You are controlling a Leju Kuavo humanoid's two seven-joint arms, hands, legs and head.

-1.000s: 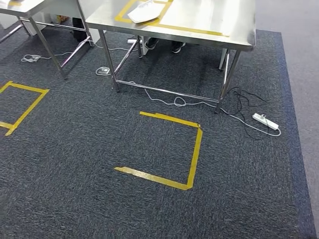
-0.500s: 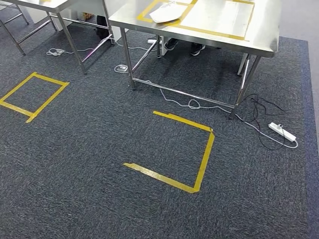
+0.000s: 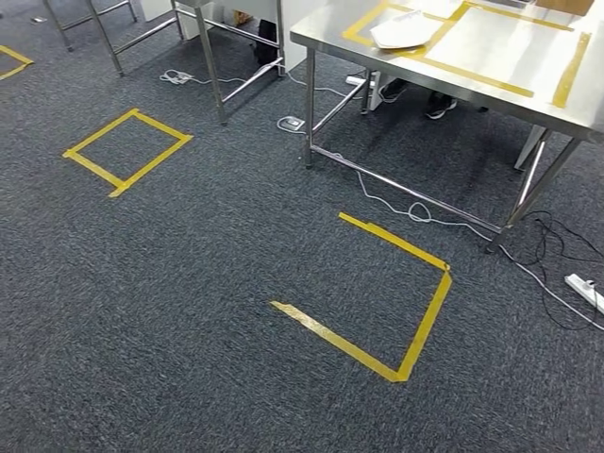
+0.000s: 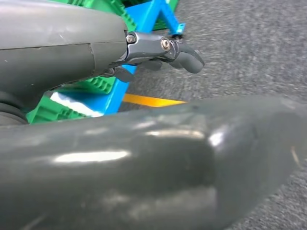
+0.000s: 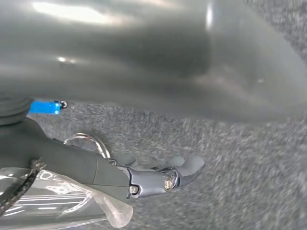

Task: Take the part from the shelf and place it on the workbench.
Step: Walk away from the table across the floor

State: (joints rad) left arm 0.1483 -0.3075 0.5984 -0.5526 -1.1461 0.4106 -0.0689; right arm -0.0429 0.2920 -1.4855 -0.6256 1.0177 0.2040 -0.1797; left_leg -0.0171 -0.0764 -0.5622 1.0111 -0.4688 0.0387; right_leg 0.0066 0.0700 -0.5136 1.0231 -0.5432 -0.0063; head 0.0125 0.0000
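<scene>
Carpet [image 5: 235, 158] behind; right hand [image 5: 108, 172] is empty.

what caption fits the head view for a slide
Head view: steel workbench holding a white part inside yellow tape, above dark carpet with taped floor markers.

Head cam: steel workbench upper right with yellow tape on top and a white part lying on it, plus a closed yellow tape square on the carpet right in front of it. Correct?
One thing is off. In the head view the tape outline on the carpet in front of the workbench is not closed: one side is missing. The closed yellow square lies further left. The yellow tape on top and the white part are right.
</scene>
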